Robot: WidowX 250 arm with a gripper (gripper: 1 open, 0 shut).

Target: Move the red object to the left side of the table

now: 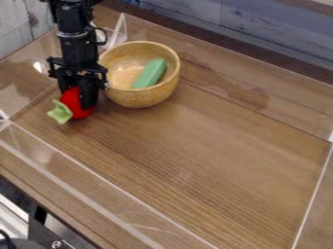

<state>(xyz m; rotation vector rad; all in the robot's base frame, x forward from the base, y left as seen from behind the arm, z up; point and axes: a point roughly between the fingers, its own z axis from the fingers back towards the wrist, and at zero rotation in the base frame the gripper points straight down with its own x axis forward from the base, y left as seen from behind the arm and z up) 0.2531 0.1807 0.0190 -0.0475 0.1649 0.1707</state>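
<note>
The red object, a small glossy red toy fruit with a light green leafy end, lies low on the brown wood-grain table near its left wall. My black gripper points straight down onto it, its fingers shut on the red fruit from both sides. The green leafy part sticks out to the lower left of the fingers. Whether the fruit rests on the wood or hangs just above it I cannot tell.
A wooden bowl holding a green piece stands just right of the gripper, close to the arm. Low clear acrylic walls edge the table on the left, front and right.
</note>
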